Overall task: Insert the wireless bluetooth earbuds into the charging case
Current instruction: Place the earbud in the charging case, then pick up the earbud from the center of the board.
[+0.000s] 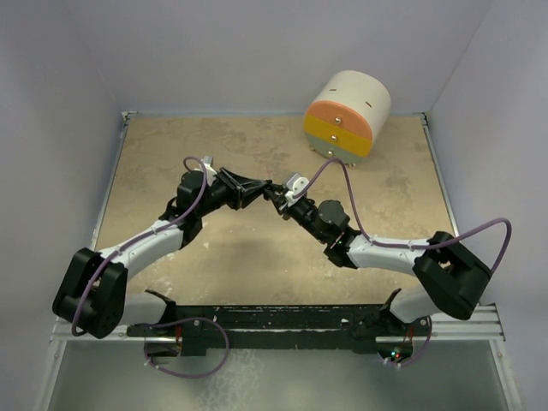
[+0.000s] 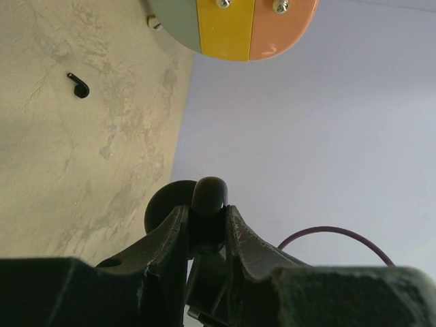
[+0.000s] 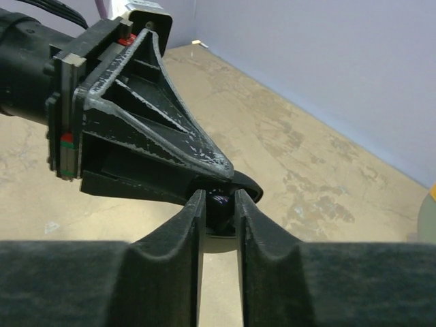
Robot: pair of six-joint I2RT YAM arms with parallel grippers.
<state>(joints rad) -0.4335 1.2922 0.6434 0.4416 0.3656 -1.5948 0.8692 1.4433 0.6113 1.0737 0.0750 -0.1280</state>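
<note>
While left gripper (image 2: 204,221) clamped the black charging case (image 2: 209,194) over the surface (image 1: 214,154) centre, right gripper (image 3: 219,206) pinched a black earbud (image 3: 219,201) at it; another black earbud (image 2: 78,85) lay loose in front of the round drum.

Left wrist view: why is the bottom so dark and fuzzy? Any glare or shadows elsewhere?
Left wrist view: the left end effector sits too near the lens, so it blurs dark; a glare spot shines on the round drum's orange stripe. Right wrist view: the right end effector blurs likewise. Top external view: soft even light, faint shadows on the beige table.
</note>
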